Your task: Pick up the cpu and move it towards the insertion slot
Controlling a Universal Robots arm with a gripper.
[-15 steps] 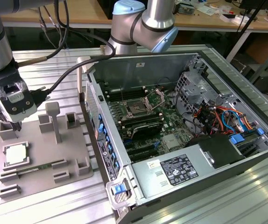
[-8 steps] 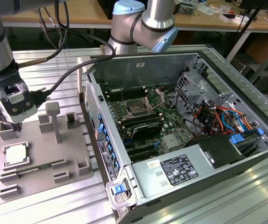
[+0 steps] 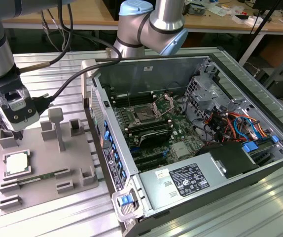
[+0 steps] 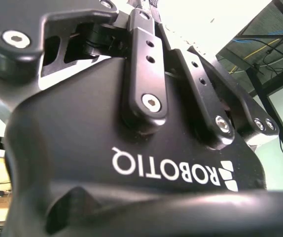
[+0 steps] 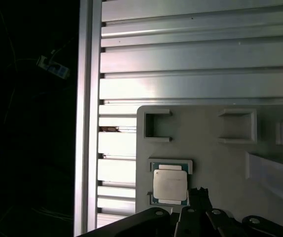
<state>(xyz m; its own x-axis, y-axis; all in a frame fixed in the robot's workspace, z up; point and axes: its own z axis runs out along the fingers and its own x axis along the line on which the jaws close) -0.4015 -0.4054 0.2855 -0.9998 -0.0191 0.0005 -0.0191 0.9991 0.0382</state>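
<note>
The cpu (image 3: 17, 163), a flat silvery square with a thin green rim, lies in a recess of the grey fixture plate (image 3: 43, 197) at the exterior view's left. My gripper (image 3: 16, 134) hangs just above the plate, behind the cpu and a little apart from it. In the first wrist view the cpu (image 5: 170, 185) sits in its pocket with the dark tip of my gripper (image 5: 199, 196) right beside its edge. The insertion slot (image 3: 144, 116), a square socket with a dark centre and a raised metal frame, lies on the motherboard inside the open computer case (image 3: 260, 163).
Grey upright posts (image 3: 57, 128) and small blocks (image 3: 87, 175) stand on the fixture plate between the cpu and the case wall (image 3: 102, 133). A long green memory stick (image 3: 38, 177) lies in the plate. Cables (image 3: 230, 123) and a power supply (image 3: 191, 180) fill the case.
</note>
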